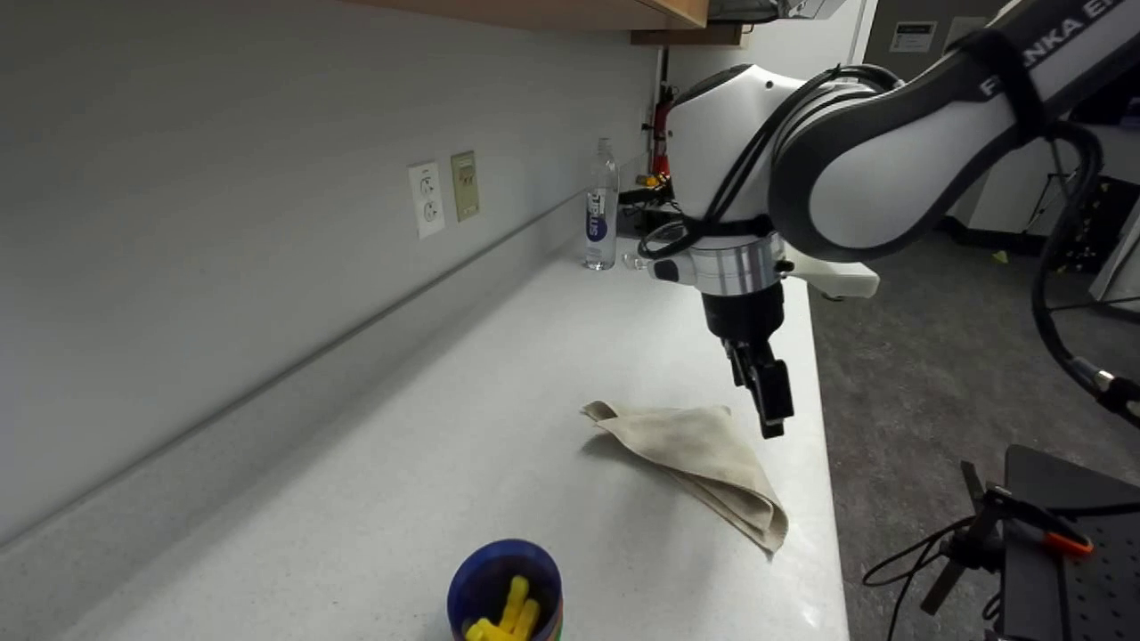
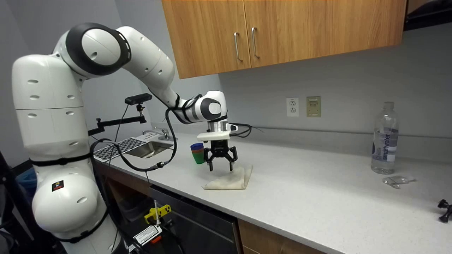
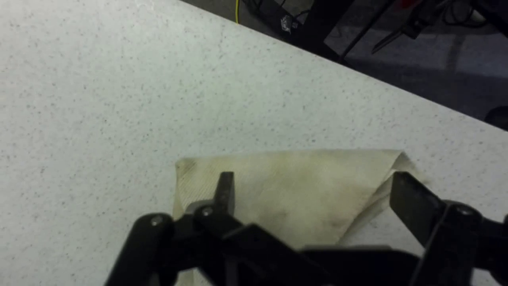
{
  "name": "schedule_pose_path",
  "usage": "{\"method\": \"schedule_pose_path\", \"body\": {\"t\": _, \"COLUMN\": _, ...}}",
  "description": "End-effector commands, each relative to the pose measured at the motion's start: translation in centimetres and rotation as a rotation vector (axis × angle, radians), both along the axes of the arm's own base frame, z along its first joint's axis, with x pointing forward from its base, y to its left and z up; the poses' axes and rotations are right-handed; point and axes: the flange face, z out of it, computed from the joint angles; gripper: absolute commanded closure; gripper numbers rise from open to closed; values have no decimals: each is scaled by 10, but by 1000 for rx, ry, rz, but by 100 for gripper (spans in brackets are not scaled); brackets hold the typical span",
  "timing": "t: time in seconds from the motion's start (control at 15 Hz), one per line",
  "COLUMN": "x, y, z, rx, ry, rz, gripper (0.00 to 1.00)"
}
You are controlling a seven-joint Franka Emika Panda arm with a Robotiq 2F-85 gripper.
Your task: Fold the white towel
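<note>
The off-white towel lies on the counter, folded over into a rough triangle with layered edges. It shows in both exterior views (image 1: 690, 441) (image 2: 231, 180) and in the wrist view (image 3: 285, 198). One end curls slightly up off the counter in an exterior view. My gripper (image 2: 221, 168) points down above the towel and apart from it, with its two fingers spread and nothing between them. In the wrist view the open fingers (image 3: 313, 176) span much of the towel's width, and the gripper body hides its lower part.
A stack of coloured cups (image 2: 197, 153), blue on top, stands near the towel; yellow pieces (image 1: 512, 614) lie inside. A water bottle (image 2: 385, 141) stands by the wall with a small clear object (image 2: 397, 181) beside it. The counter's front edge (image 1: 833, 507) runs close to the towel.
</note>
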Motion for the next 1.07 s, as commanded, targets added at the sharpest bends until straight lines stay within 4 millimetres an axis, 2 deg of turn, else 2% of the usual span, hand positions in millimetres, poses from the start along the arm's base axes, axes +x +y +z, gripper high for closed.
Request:
{"method": "schedule_pose_path", "body": {"t": 0.0, "x": -38, "y": 1, "z": 35, "rx": 24, "ry": -73, "rz": 32, "gripper": 0}}
{"method": "schedule_pose_path", "body": {"t": 0.13, "x": -49, "y": 3, "z": 49, "rx": 32, "ry": -124, "rz": 54, "gripper": 0}}
{"method": "schedule_pose_path", "body": {"t": 0.53, "x": -63, "y": -2, "z": 88, "rx": 101, "ry": -332, "rz": 147, "gripper": 0}}
{"method": "schedule_pose_path", "body": {"t": 0.73, "x": -76, "y": 13, "z": 107, "rx": 160, "ry": -420, "rz": 195, "gripper": 0}}
{"method": "schedule_pose_path", "body": {"t": 1.0, "x": -89, "y": 30, "z": 119, "rx": 235, "ry": -487, "rz": 237, "gripper": 0}}
